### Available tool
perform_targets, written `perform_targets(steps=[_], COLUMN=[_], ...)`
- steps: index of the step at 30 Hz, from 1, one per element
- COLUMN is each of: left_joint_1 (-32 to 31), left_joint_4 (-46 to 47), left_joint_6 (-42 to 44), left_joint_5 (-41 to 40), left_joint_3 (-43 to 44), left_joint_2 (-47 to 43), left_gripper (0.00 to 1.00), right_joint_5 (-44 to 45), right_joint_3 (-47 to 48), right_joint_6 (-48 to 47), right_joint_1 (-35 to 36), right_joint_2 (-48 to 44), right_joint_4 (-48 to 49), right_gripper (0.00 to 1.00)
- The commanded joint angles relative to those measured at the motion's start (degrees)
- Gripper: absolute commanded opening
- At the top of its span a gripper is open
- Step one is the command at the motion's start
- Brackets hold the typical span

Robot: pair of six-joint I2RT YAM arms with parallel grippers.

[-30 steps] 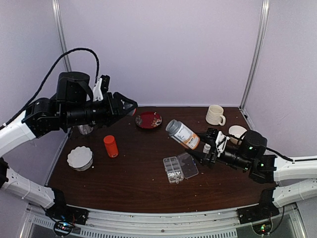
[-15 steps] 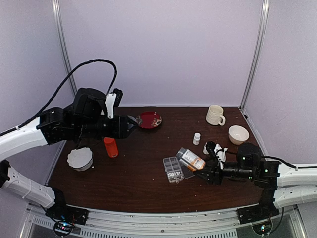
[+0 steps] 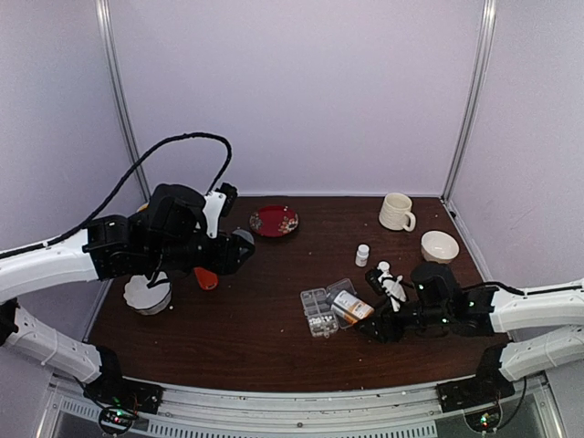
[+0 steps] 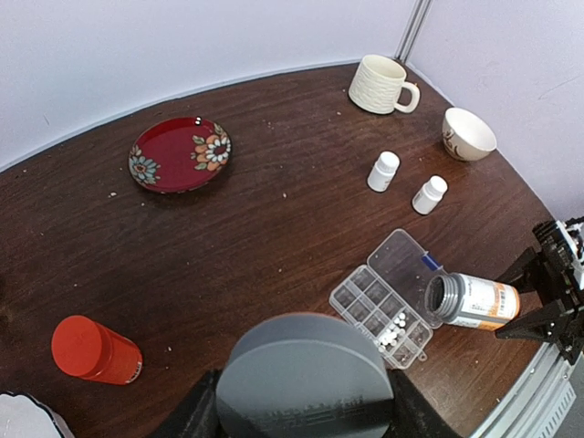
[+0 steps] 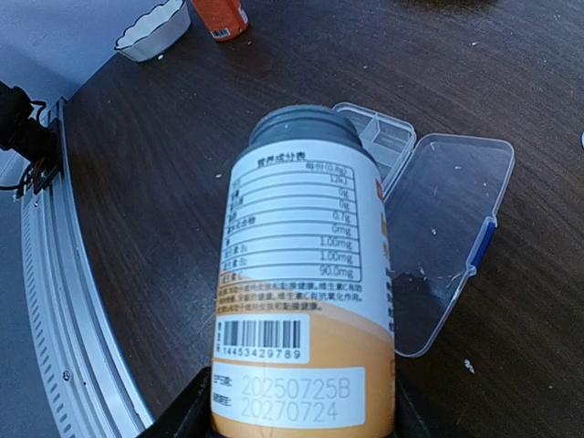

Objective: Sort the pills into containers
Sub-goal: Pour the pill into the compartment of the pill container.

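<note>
The right gripper (image 3: 374, 321) clamps a tilted bottle (image 5: 306, 274) stamped 20250725B and 20270724, its open mouth over the clear organizer (image 4: 370, 301). Tiny whitish pills (image 4: 392, 330) cluster in the organizer's near end, just beside that mouth. Farther left, the left gripper (image 3: 239, 252) is closed on a grey cap (image 4: 306, 374).

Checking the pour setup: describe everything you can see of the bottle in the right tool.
Plastic bottle, white and orange printed label with barcode, grey neck. Mouth open; a matching grey cap sits in the left tool. The right tool grips its base, holding it tipped nearly flat, mouth at the clear box edge.
</note>
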Motion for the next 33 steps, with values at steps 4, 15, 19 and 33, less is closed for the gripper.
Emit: perform_targets(steps=[4,15,19,33], left_joint_1=[0.3,0.2,0.2,0.2], left_joint_4=[5.5,7.3,7.7,8.1], left_joint_6=[2.4,4.0,4.6,4.9], left_joint_5=[0.6,0.7,0.9,2.0], left_joint_3=[-2.2,-3.7,-3.3,-2.9], left_joint_2=[-0.6,-0.6,0.2,1.8], left_gripper=[0.00,0.00,0.00,0.00], right_joint_5=[-1.5,-0.2,1.3,0.1], right_joint_3=[6.3,14.2,16.6,19.1], right_joint_6=[0.6,0.5,1.0,-0.6], right_joint_1=[-1.6,-1.7,-1.7,-1.6], right_joint_2=[4.3,9.7,11.5,15.3], right_joint_4=[-2.2,-16.1,-19.9,-21.5], right_gripper=[0.00,0.00,0.00,0.00])
